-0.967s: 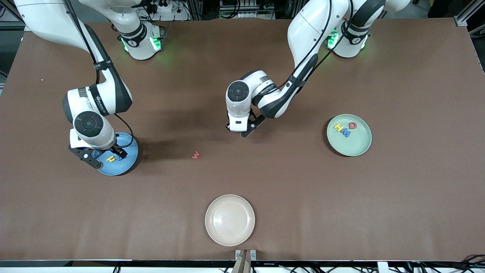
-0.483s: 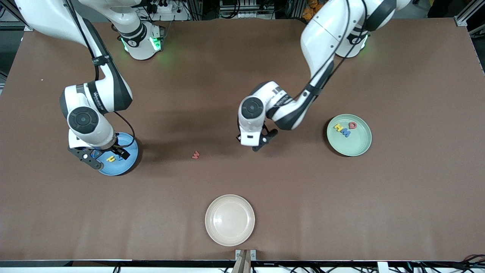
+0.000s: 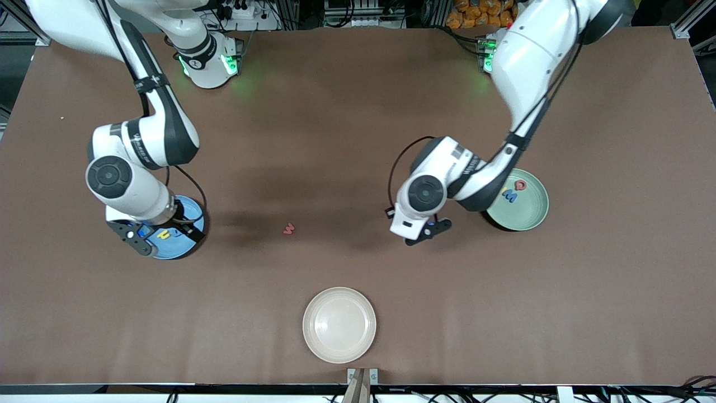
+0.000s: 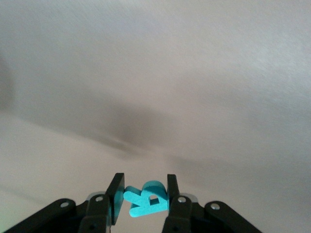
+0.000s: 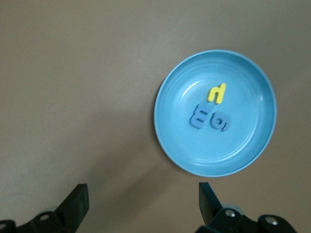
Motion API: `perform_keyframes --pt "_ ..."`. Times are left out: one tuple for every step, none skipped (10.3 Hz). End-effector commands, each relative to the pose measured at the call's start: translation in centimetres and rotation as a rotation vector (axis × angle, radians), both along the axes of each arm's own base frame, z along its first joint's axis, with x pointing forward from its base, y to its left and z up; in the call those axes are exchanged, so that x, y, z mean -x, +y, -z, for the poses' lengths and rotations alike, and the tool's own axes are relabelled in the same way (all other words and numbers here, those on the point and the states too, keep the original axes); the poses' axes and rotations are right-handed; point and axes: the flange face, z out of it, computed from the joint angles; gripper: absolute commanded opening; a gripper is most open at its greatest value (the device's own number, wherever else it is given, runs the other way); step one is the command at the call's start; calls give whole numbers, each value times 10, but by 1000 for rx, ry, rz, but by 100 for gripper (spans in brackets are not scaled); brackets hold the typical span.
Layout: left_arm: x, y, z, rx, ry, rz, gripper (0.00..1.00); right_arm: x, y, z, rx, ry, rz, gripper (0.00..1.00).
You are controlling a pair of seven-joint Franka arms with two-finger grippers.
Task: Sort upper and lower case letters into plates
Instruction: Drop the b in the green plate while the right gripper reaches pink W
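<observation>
My left gripper (image 3: 425,232) hangs over bare table beside the mint green plate (image 3: 528,224), shut on a teal letter R (image 4: 148,199) pinched between its pads. That plate holds a blue M (image 3: 509,195) and a red letter (image 3: 521,184); my left arm covers part of it. My right gripper (image 3: 161,239) hovers open over the blue plate (image 3: 178,253), with nothing between its fingers. In the right wrist view the blue plate (image 5: 252,141) holds a yellow letter (image 5: 217,92) and two blue letters (image 5: 198,116). A red letter (image 3: 288,228) lies alone on the table between the two plates.
A cream-beige round plate (image 3: 339,324) sits empty near the table's front edge, at mid-table. The brown tabletop (image 3: 358,140) stretches between the arms' bases and the plates.
My left arm has carried the teal R from mid-table toward the mint green plate and now covers the yellow letter there. My right arm shifted only slightly over the blue plate.
</observation>
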Motion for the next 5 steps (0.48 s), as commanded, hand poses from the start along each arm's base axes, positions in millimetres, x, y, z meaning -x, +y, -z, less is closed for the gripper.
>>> perform_keyframes --pt "5 86 -14 41 49 161 23 -13 37 19 -57 -46 -10 100" --pt "12 113 -14 68 46 231 23 -12 59 29 -75 -68 -39 100" --pt "22 137 -8 88 26 262 23 -10 74 32 -81 -77 -63 100" --pt "35 154 -3 108 -16 302 23 -3 98 45 -81 -59 -99 100" --pt "44 162 -3 116 -30 373 23 1 120 57 -74 -47 -142 100"
